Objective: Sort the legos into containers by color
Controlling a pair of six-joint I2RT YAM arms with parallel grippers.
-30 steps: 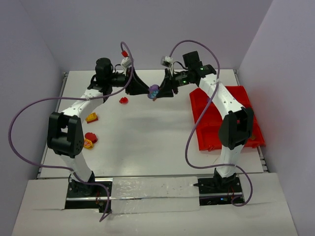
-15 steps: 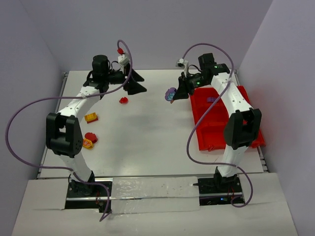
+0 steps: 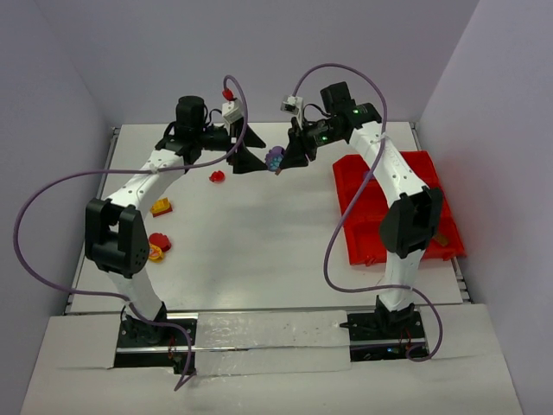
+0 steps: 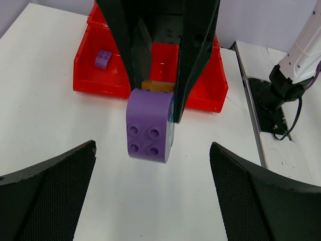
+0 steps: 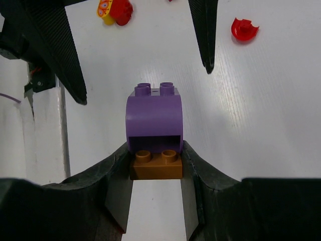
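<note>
Purple arch brick [image 3: 274, 158] is up over the table's [image 3: 259, 251] far side, between both grippers. Left wrist: left gripper [image 4: 150, 148] gaping wide, brick just ahead, red tray [image 4: 100, 83] beyond. Right wrist: right gripper [image 5: 156, 150] clamped on the orange brick [image 5: 156, 165] stuck under it, so I'd pinch purple only, pull straight
</note>
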